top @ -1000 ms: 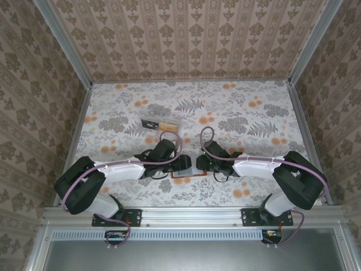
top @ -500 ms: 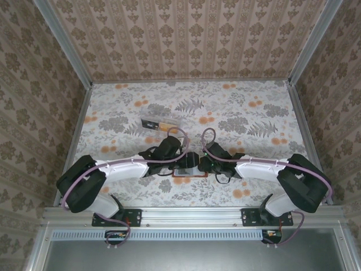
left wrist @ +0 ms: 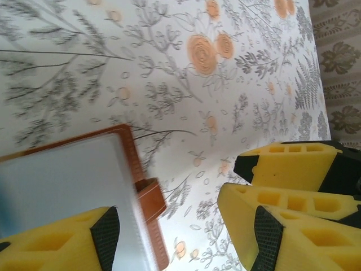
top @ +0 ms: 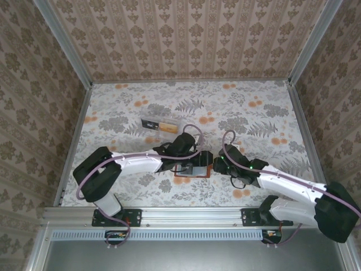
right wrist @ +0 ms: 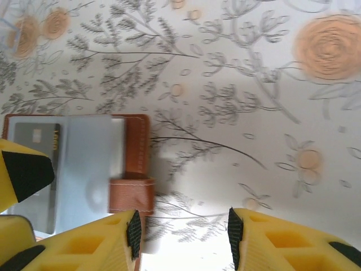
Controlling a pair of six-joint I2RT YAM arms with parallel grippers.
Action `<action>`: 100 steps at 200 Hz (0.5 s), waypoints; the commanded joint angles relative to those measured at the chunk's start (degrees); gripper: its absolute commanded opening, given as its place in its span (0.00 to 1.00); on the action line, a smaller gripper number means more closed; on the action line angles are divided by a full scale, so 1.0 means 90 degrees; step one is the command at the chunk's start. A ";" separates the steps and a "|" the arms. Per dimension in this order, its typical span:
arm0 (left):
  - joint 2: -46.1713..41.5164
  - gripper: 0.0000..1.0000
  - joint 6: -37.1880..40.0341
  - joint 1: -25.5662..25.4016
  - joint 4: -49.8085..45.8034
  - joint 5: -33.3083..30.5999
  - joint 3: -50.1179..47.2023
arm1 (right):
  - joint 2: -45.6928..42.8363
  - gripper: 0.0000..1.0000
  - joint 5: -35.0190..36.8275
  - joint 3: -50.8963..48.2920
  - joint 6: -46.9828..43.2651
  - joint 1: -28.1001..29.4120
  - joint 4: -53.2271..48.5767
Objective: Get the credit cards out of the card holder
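Left wrist view: left end effector (left wrist: 183, 234) released, jaws wide, one finger over the blue-grey lining of the card holder (left wrist: 62, 169), the other past its rim over the desk (left wrist: 169, 56). Right end effector (right wrist: 183, 237) likewise released, jaws apart just beside the brown strap tab (right wrist: 131, 195). Card holder lies open and flat near the desk's front edge, between both arms; dark grey credit card (right wrist: 34, 148) seated inside. Clear plastic box (top: 159, 125) farther back, apart.

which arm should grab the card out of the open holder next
Probably left: the left hand hangs open over the open card holder. The right hand is open beside its strap, over the table.
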 commanded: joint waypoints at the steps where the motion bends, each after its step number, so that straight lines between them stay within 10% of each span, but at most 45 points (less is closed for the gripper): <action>1: 0.0344 0.66 0.0104 -0.0140 0.0049 0.0145 0.0206 | -0.0487 0.49 0.0168 -0.0197 0.0110 -0.0132 -0.0298; 100: -0.1433 0.62 0.0253 0.0630 -0.0532 -0.0251 -0.0827 | -0.0156 0.49 -0.0542 0.0006 -0.0164 -0.0047 0.0325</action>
